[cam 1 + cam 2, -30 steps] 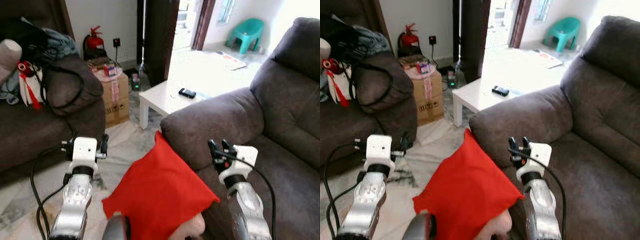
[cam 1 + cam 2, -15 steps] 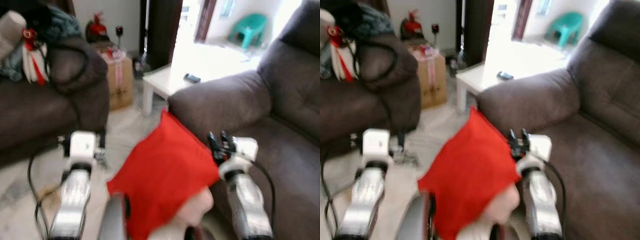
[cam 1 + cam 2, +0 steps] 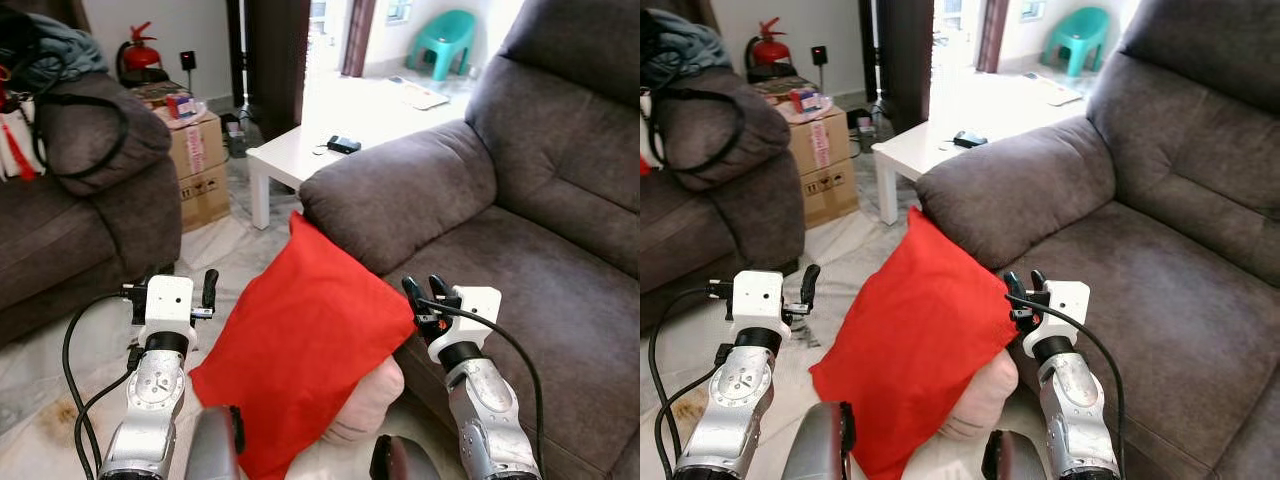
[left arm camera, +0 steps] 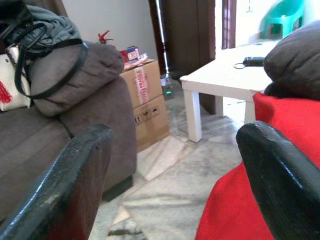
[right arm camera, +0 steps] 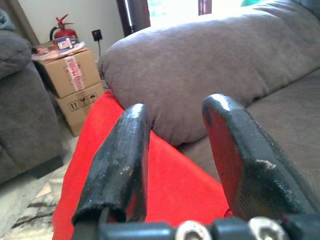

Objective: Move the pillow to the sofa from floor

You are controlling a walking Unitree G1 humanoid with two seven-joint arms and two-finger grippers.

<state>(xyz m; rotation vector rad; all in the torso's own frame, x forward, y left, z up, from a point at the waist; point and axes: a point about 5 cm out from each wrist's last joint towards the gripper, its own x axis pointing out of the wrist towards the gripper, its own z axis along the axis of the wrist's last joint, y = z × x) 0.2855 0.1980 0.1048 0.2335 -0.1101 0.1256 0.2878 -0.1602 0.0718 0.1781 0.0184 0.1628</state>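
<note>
Left eye view: soft red square pillow (image 3: 305, 350) leans against the grey fabric sofa (image 3: 520, 210), between left end effector (image 3: 170, 290) and right end effector (image 3: 425, 293), both spread, gripping nothing.

Count: one red pillow (image 3: 305, 350), two grippers (left gripper (image 3: 180, 290), right gripper (image 3: 425, 291)), and two dark sofas — one large sofa (image 3: 520, 200) on the robot's right, one second sofa (image 3: 70, 220) on its left. Also one white low table (image 3: 300, 160), two cardboard boxes (image 3: 195, 160), one fire extinguisher (image 3: 140, 55), one green plastic chair (image 3: 445, 40). One small dark object (image 3: 343, 144) lies on the table; kind unclear.
</note>
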